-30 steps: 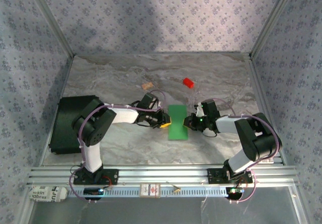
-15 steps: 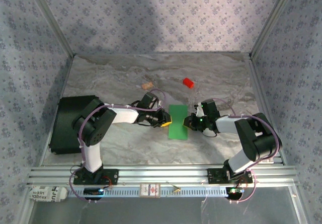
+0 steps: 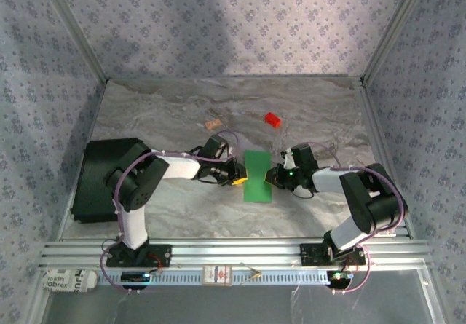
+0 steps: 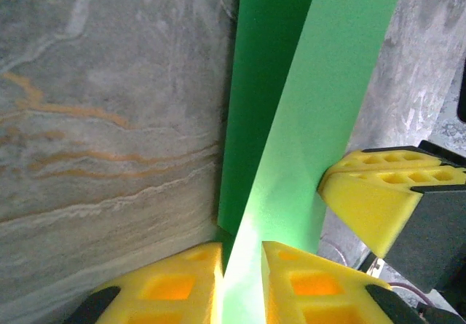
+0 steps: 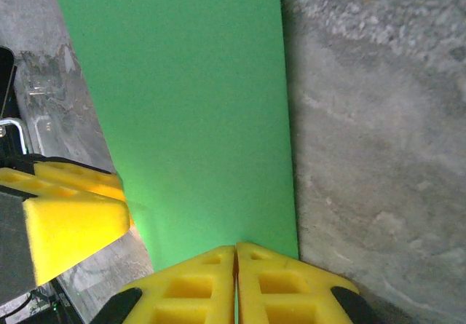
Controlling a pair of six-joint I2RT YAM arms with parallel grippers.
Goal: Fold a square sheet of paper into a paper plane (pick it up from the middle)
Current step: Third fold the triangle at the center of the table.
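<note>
The square sheet of paper [image 3: 256,176], bright green, lies mid-table as a narrow upright strip with one layer lifted. In the left wrist view the paper [image 4: 320,84] rises as a flap and runs down between my left gripper's [image 4: 242,255] yellow fingers, which stand close together on it. My left gripper [image 3: 239,175] is at the strip's left edge and my right gripper [image 3: 275,176] at its right edge. In the right wrist view my right gripper [image 5: 236,250] is pinched tight on the edge of the paper [image 5: 189,105]. The left gripper's fingers [image 5: 73,207] show beyond it.
A small red block [image 3: 272,119] and a tan cork-like piece [image 3: 213,124] lie behind the paper. A black pad [image 3: 98,178] sits at the table's left side. Patterned walls close in three sides, and an aluminium rail [image 3: 233,251] runs along the near edge.
</note>
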